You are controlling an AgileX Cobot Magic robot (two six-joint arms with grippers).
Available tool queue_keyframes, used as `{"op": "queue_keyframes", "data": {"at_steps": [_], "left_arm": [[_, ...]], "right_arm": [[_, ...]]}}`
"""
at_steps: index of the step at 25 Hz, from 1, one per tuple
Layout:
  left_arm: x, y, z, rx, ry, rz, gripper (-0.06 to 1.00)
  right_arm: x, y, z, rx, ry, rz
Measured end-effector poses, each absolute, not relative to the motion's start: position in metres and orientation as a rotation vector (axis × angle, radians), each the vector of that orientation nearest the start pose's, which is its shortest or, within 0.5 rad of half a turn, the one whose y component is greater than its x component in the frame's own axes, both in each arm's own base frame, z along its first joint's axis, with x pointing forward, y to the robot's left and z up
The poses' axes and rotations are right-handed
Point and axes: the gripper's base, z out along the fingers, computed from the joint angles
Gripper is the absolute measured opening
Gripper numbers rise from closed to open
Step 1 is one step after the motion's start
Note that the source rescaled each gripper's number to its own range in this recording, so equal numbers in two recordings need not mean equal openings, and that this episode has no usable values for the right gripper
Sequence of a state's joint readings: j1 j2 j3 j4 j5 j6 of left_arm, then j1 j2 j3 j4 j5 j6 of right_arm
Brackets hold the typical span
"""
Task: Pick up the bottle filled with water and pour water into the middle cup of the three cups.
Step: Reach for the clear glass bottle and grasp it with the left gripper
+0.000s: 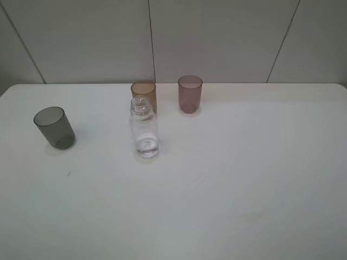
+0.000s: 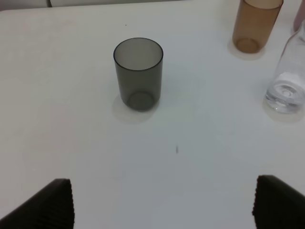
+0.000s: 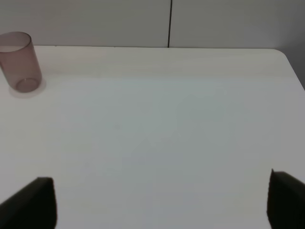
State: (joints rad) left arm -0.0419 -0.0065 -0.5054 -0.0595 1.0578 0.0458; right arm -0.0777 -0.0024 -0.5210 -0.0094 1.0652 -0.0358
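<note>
The clear capless bottle [image 1: 144,129] stands upright on the white table, just in front of the amber-brown middle cup [image 1: 144,95]. The dark grey cup [image 1: 54,127] stands at the left and the mauve-pink cup [image 1: 190,93] to the right of the amber one. No arm shows in the exterior high view. The left wrist view shows the grey cup [image 2: 138,73], the amber cup [image 2: 254,25] and the bottle's base [image 2: 288,81] beyond my open left gripper [image 2: 162,202]. The right wrist view shows the pink cup [image 3: 20,63] far from my open right gripper [image 3: 159,200].
The white table [image 1: 244,173] ends at a grey panelled wall [image 1: 217,38] behind the cups. Its rounded far right corner [image 3: 281,52] shows in the right wrist view. A small dark speck [image 1: 68,174] lies in front of the grey cup.
</note>
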Motion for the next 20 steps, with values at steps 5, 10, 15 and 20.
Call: {"op": "queue_keyframes", "data": {"at_steps": [5, 10, 15, 20], "left_arm": [[-0.007, -0.004, 0.279, 0.092, 2.027, -0.069, 1.00], [-0.007, -0.004, 0.279, 0.091, 2.027, -0.069, 1.00], [-0.006, -0.004, 0.282, 0.090, 2.018, -0.069, 1.00], [0.018, -0.008, 0.309, 0.074, 1.910, -0.120, 1.00]], "right_arm": [[-0.008, 0.000, 0.283, 0.043, 2.026, -0.083], [-0.008, 0.000, 0.283, 0.043, 2.026, -0.083], [-0.008, 0.000, 0.283, 0.043, 2.026, -0.083], [-0.008, 0.000, 0.283, 0.043, 2.026, -0.083]]}}
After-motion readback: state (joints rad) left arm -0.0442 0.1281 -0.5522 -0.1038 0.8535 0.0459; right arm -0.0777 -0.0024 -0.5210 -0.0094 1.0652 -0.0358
